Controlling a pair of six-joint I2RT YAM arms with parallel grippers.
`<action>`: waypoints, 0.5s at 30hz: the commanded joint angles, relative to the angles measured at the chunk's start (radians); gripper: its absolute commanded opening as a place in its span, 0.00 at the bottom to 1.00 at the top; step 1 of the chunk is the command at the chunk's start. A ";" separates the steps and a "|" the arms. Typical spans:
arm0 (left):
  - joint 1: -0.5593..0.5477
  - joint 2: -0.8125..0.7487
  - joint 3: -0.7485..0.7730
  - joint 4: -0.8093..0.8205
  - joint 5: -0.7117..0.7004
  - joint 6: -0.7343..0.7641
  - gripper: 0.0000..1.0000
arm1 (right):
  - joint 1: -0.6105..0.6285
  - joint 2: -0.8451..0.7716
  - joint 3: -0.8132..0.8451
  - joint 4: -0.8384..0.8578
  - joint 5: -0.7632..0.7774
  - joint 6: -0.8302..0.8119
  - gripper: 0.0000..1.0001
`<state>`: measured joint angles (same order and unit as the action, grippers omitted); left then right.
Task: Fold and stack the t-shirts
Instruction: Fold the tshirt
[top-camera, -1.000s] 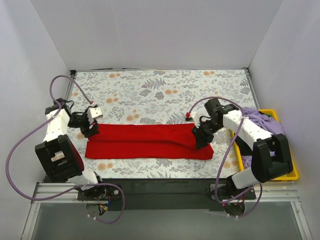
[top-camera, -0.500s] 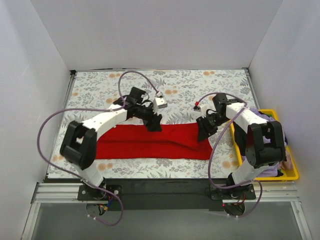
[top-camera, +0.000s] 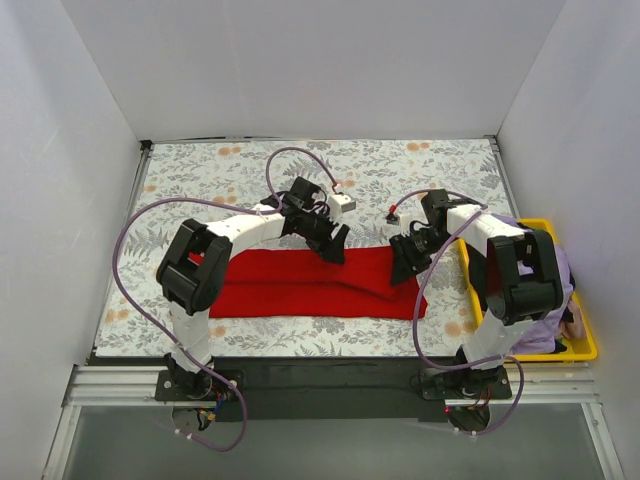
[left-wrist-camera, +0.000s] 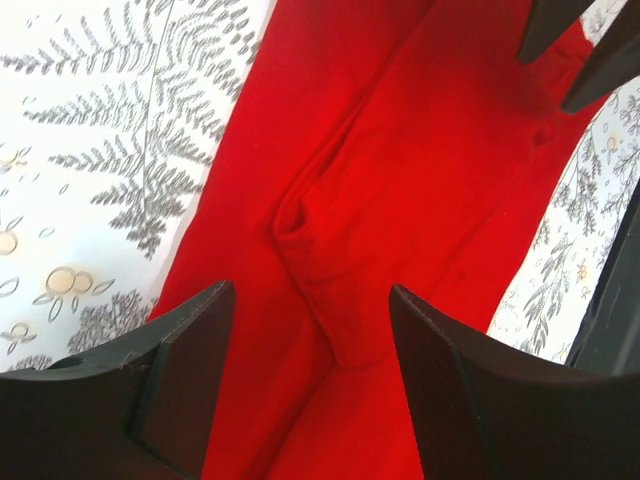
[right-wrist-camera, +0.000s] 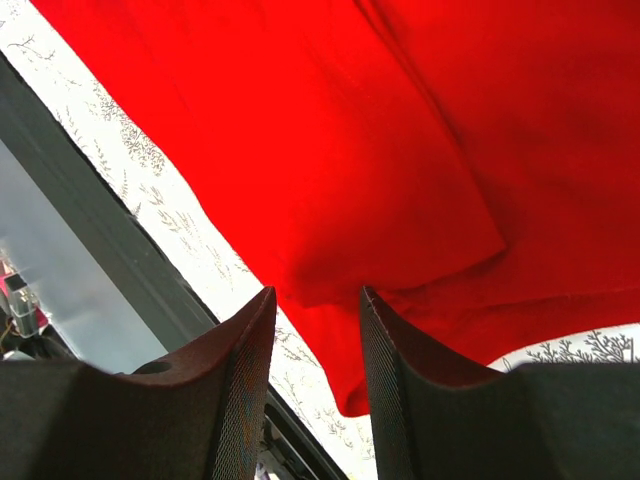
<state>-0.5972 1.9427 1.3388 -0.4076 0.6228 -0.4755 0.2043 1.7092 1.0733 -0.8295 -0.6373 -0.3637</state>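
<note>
Shifted rightward, the left end effector (top-camera: 335, 245) is held spread, empty, mid-length over the red shirt (top-camera: 290, 290), laid left-right; the right end effector (top-camera: 408, 262), also spread, is nearer its right end.

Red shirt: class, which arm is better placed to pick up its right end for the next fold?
Right. The right claw hangs open over the shirt at its right end; the left claw is over the middle, near the far edge.
</note>
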 joint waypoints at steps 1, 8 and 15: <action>-0.019 -0.021 0.030 0.032 -0.006 -0.028 0.62 | 0.000 0.015 0.016 0.013 -0.019 0.020 0.46; -0.052 0.015 0.042 0.044 -0.060 -0.021 0.58 | 0.001 0.043 0.020 0.015 0.008 0.034 0.46; -0.059 0.036 0.043 0.049 -0.086 -0.035 0.51 | 0.000 0.053 0.011 0.013 0.027 0.032 0.47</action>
<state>-0.6506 1.9873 1.3544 -0.3763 0.5591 -0.5064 0.2039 1.7588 1.0733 -0.8169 -0.6189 -0.3389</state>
